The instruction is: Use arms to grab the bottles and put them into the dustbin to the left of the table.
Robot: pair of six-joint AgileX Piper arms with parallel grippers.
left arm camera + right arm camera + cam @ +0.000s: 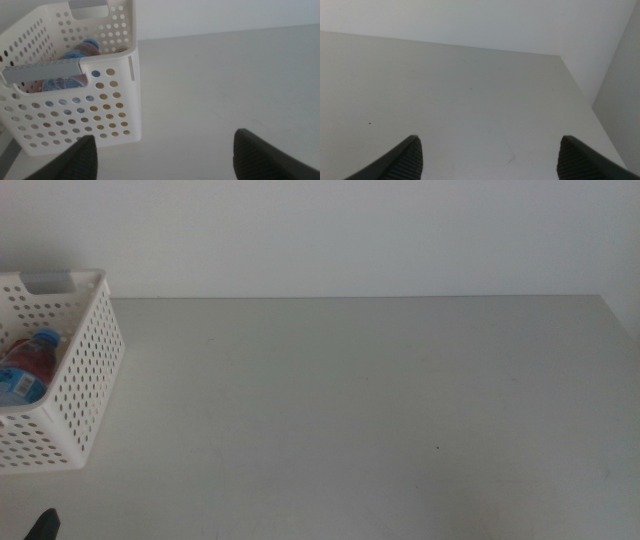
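Bottles [28, 365] lie in bin [85, 385] at table [380, 410] left edge; none visible on tabletop. L gripper [165, 155] wide, empty, near bin. R gripper [487, 157] wide, empty. Task looks done; next: park arms.

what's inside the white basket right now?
In the dustbin: a bottle with a blue cap and blue label, and something red beside it. The walls hide the rest, so a count isn't possible. Left gripper and right gripper are both open, holding nothing.

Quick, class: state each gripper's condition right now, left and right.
Left gripper: open, holding nothing, beside the dustbin.
Right gripper: open, holding nothing, above the table.
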